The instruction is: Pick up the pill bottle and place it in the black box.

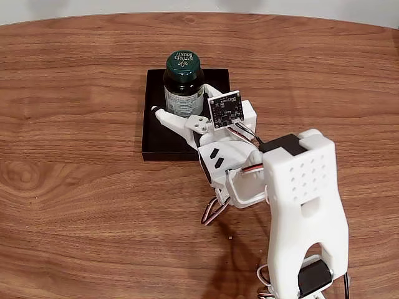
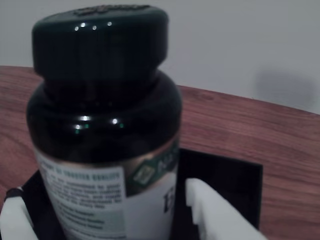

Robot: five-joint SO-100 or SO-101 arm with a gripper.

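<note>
Your gripper (image 1: 182, 107), centre frame in fixed view, jaws flanking pill bottle (image 1: 183, 84) low on label, part open, not clamped on it. Bottle upright in black box (image 1: 151, 134), upper centre; resting on its floor. Box floor keeps it steady.

So I count one pill bottle (image 1: 183, 84) and one black box (image 1: 156, 134) on the wood table (image 1: 75, 187). There's also just one white arm (image 1: 299, 205) with one gripper (image 1: 181, 106).

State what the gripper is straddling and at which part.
The gripper straddles the dark green, white-labelled pill bottle at its lower body, over the matte black box; it is not clamped.
</note>
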